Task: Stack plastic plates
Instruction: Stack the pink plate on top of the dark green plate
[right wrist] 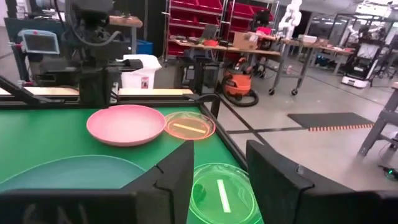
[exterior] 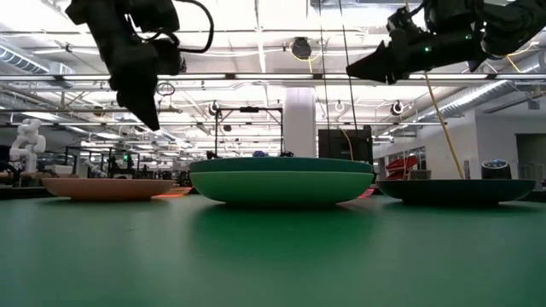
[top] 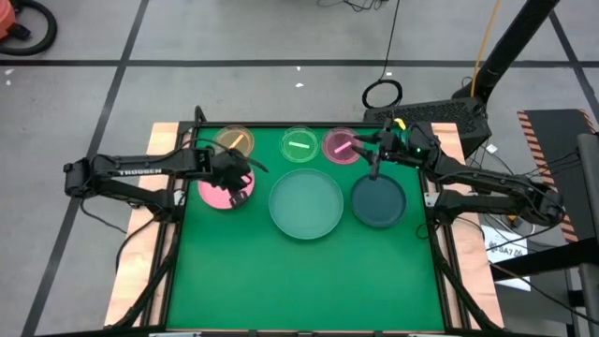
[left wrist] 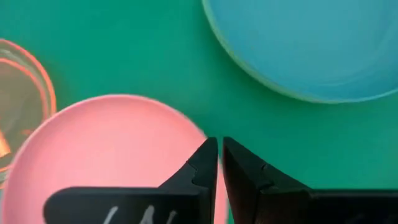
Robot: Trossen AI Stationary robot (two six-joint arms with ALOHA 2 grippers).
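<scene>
High view: left gripper (top: 245, 184), clenched empty, held over large round pink plastic plate (top: 219, 193); right gripper (top: 372, 159), released, poised near small translucent pink plate (top: 339, 144), likely for pickup.

The left end effector (top: 245, 184) covers part of the pink plate (top: 217, 195) below it.

The right end effector (right wrist: 219, 186) is hovering spread over the small pink plate (right wrist: 221, 193); the large pink plate (right wrist: 125, 124) and amber plate (right wrist: 189, 126) are sitting apparently touching.

You are seeing the pink plate (top: 220, 194), frosted plate (top: 306, 205) and teal plate (top: 378, 202) lying flat; amber plate (top: 233, 140), green plate (top: 299, 145) and small pink plate (top: 339, 144) sitting behind.
</scene>
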